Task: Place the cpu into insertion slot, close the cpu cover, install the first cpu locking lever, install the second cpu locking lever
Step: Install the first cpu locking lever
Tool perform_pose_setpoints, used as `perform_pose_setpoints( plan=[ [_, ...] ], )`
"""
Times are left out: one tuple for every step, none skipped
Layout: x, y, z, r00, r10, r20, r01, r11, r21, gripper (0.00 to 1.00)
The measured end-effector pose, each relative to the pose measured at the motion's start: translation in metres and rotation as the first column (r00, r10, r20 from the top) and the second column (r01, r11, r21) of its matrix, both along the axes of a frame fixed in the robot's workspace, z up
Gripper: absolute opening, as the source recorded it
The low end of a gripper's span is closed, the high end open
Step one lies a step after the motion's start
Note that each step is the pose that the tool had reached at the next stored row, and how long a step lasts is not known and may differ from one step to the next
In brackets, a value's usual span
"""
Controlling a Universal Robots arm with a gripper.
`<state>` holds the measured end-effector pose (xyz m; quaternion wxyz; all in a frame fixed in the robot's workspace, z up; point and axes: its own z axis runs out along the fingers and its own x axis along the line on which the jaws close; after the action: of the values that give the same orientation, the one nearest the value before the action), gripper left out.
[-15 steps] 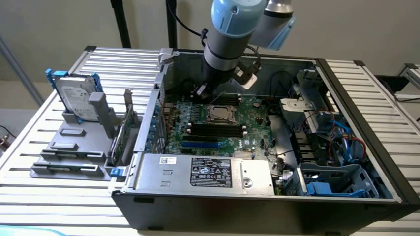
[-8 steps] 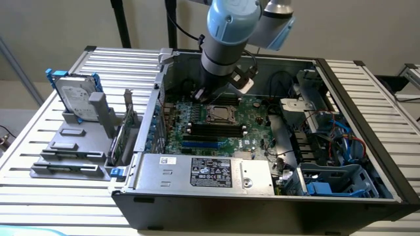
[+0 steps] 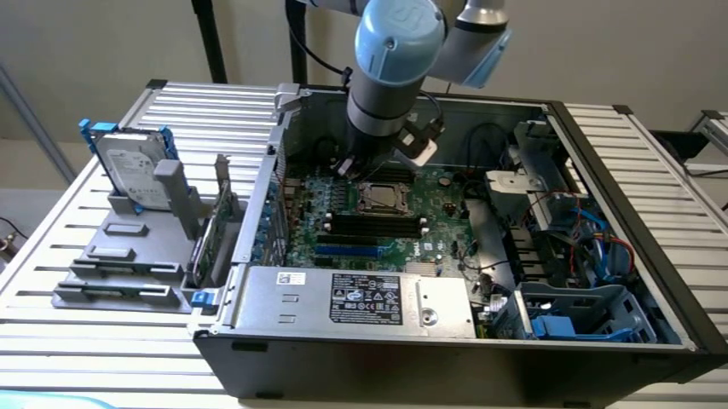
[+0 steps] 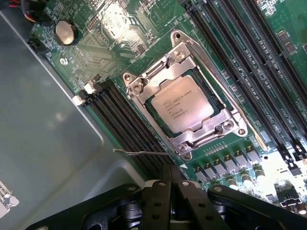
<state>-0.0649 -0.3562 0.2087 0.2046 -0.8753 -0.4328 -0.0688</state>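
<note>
I work inside a large black open computer case (image 3: 341,366) lying on a pale slatted metal tabletop (image 3: 68,341). My grey-and-blue arm (image 3: 393,51) reaches down over its green motherboard (image 3: 438,221).

In the exterior view the socket sits mid-board, at about five o'clock from my wrist.

The thin silvery square cpu cover (image 4: 204,135), a frame with a cut-out centre, already lies flat. Through it shows the pale beige-silver square cpu (image 4: 182,104), seated in the small black insertion slot (image 4: 217,101).

My black gripper (image 4: 171,167) is clenched, fingers pressed together and holding nothing. It hangs just short of the socket's nearest corner.

Between my fingertips and that corner lies a thin silvery wire locking lever (image 4: 141,153). Its long axis runs crosswise to my fingers, and its free end points away from the socket, so I judge it unlatched.

A second wire lever (image 4: 225,91) runs along the socket's far side. I cannot tell whether it is hooked.
</note>
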Motion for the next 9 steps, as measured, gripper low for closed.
perform_pose_setpoints(
  plan=[
    [-0.0003, 0.0008, -0.0010, 1.0000, 0.000, 0.0011, 0.000, 1.0000, 0.0002, 0.11],
    [-0.0006, 0.0017, -0.0019, 1.0000, 0.000, 0.0022, 0.000, 1.0000, 0.0004, 0.11],
    [-0.0007, 0.0027, -0.0027, 1.0000, 0.000, 0.0032, 0.000, 1.0000, 0.0006, 0.11],
    [-0.0008, 0.0037, -0.0035, 1.0000, 0.000, 0.0040, 0.000, 1.0000, 0.0007, 0.11],
    [-0.0008, 0.0045, -0.0041, 1.0000, 0.000, 0.0046, 0.000, 1.0000, 0.0007, 0.11],
    [-0.0008, 0.0051, -0.0045, 1.0000, 0.000, 0.0050, 0.000, 1.0000, 0.0006, 0.11],
    [-0.0008, 0.0056, -0.0050, 1.0000, 0.000, 0.0053, 0.000, 1.0000, 0.0007, 0.11],
    [-0.0007, 0.0058, -0.0052, 1.0000, 0.000, 0.0056, 0.000, 1.0000, 0.0007, 0.11],
    [-0.0006, 0.0060, -0.0055, 1.0000, 0.000, 0.0057, 0.000, 1.0000, 0.0004, 0.11]
  ],
)
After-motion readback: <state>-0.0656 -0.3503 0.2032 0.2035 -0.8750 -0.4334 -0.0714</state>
